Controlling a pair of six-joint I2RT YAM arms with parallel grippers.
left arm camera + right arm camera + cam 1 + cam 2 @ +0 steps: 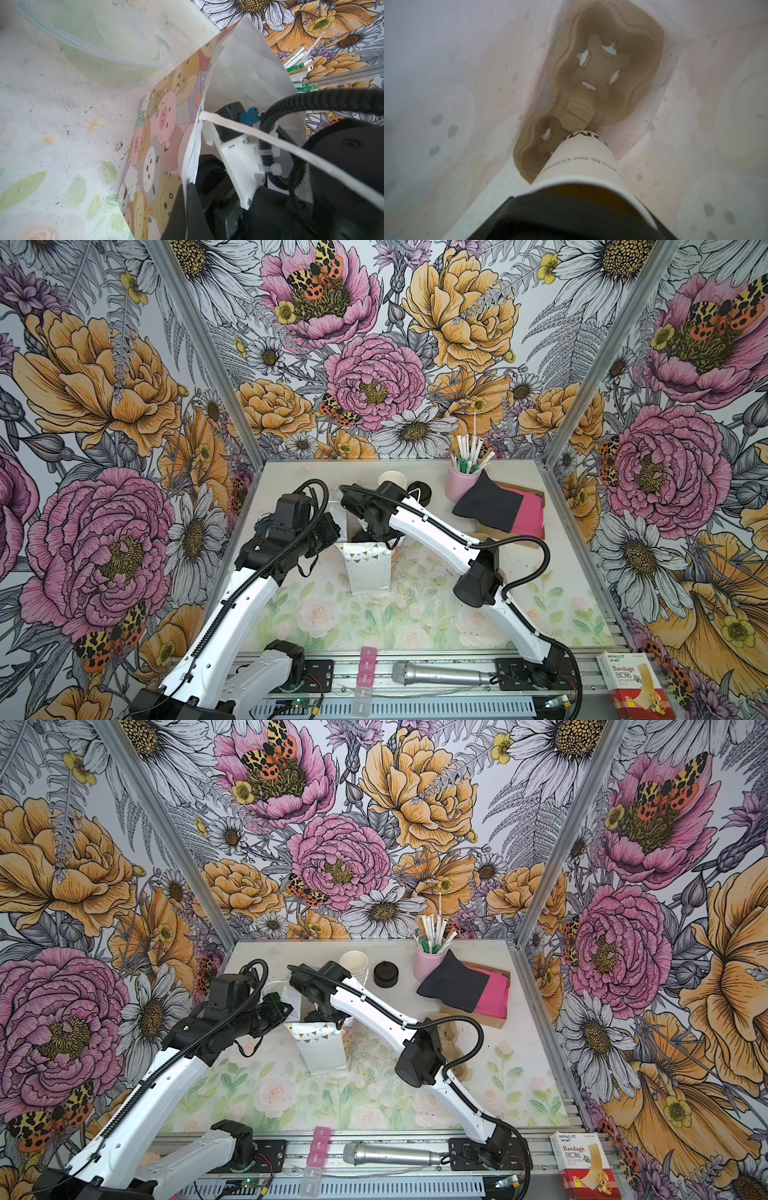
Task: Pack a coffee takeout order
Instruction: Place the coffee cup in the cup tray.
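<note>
Roughly a third done, going by what's in the bag [368, 568]. Pinching the rim with the left gripper [188, 199], pressed tight on the paper and holding the mouth open. Reaching down inside with the right gripper [376, 533], spread wide around the cup [581, 162] and gripping it, base right at the near well of the carrier [602, 72] lying flat at the bottom. Can't tell whether touching the carrier yet or hanging just above it. So: in the bag, but not seated and not let go. Left to do after that, probably: grabbing the lid [385, 973], sitting outside the bag just past the right gripper on the far side, and the black napkin [453, 984], farther off to that gripper's right, lying across a pink napkin [494, 996]. Neither one touched, looks like. Worth minding the paper walls when backing out, too: thin stuff, close in on both sides of the gripper.
</note>
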